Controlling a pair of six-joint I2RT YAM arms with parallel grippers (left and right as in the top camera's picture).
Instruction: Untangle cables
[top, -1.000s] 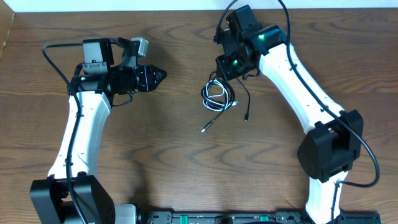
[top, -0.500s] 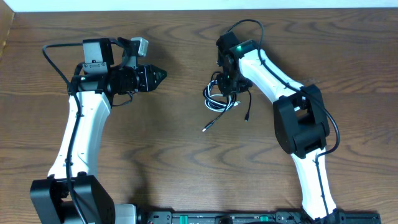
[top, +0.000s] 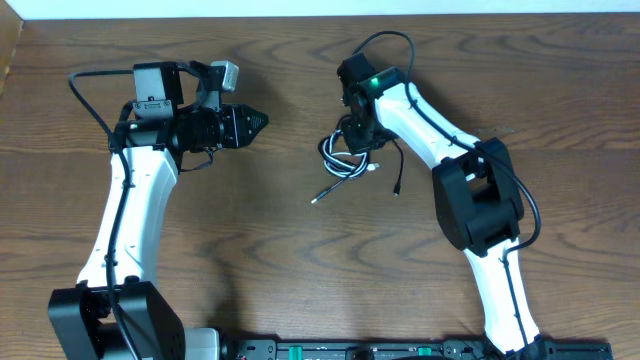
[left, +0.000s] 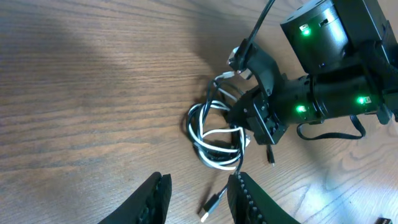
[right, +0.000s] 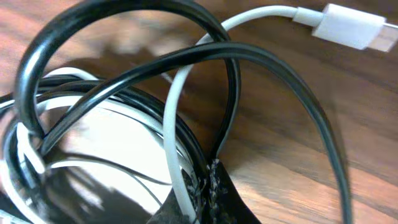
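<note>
A black cord (right: 236, 51) and a white cord (right: 168, 124) lie looped through each other in one small flat coil on the brown wooden bench (top: 300, 280), just off its centre toward 1 o'clock, with a loose plug end (top: 316, 199) trailing out at 7 o'clock. The right hand (top: 358, 135) sits on the coil's 1 o'clock edge, its fingertips pinched together on the black cord. The left hand (top: 258, 122) hangs well apart at 9 o'clock, narrowly parted and holding nothing.
</note>
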